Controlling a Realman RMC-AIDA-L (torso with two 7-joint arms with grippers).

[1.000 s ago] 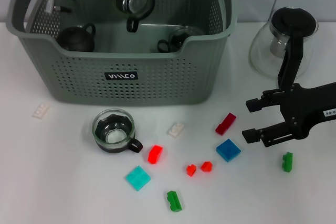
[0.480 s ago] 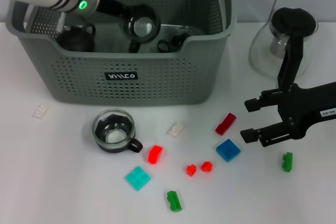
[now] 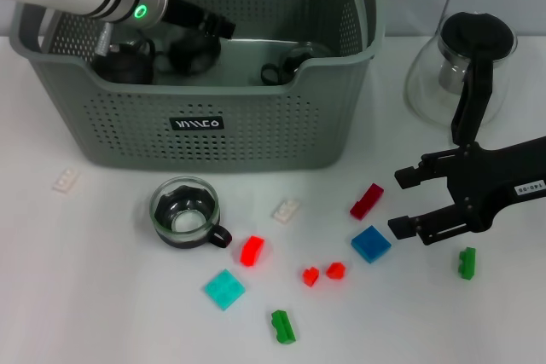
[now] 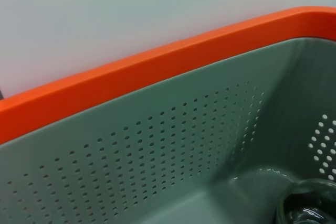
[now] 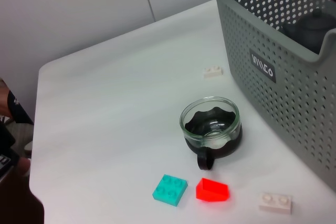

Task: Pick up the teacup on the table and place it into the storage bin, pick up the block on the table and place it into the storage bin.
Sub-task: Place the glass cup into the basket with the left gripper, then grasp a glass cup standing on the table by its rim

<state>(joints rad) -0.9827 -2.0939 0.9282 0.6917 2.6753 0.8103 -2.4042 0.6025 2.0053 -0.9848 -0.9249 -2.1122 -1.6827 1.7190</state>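
The teacup (image 3: 185, 213) is sitting on the table (image 3: 102, 296) just in front of the storage bin (image 3: 196, 130); right gripper (image 3: 408, 203), fingers apart, is hovering right of the blue block (image 3: 370, 243); left gripper (image 3: 200, 40), finger state undeterminable, is reaching inside the bin.

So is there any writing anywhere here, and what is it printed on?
Black label on the front wall of the storage bin: white stylised lettering, roughly "VIIILO"; the exact letters are not clear.
White sticker on the right arm, above the right gripper: small dark characters, too small to read.
Nothing else carries readable text.
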